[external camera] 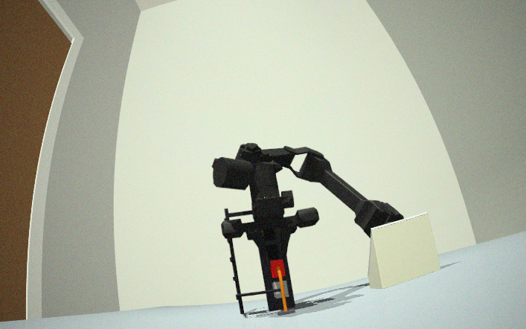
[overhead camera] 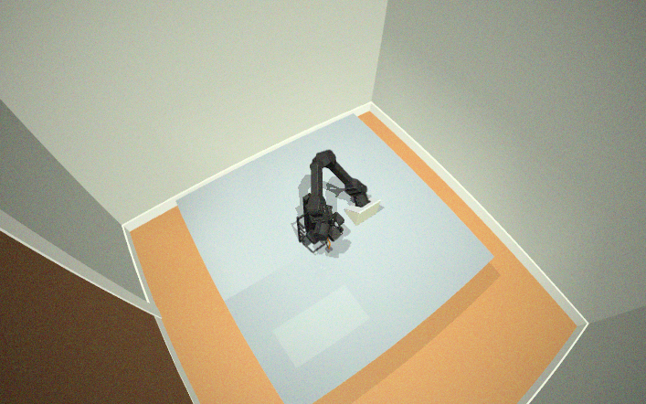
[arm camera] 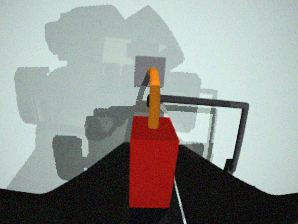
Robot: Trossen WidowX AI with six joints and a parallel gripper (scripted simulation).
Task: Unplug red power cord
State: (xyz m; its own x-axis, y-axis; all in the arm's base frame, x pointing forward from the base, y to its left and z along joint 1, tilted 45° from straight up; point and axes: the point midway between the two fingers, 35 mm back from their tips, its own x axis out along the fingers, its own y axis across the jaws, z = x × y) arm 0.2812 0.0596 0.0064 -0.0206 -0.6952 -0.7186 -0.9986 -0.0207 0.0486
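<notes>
Sitting low and centre in the wrist view, the red plug (arm camera: 153,161) is pinched between the two dark fingers – the gripper (arm camera: 154,192) is closed on it, a grip that looks meant for pulling. An orange cord (arm camera: 153,99) rises from the plug's top toward a small grey block (arm camera: 149,70) above. In the exterior view the plug (external camera: 277,269) shows at lower centre, cord (external camera: 282,290) running down. The power strip I cannot pick out – nor whether the plug is free.
</notes>
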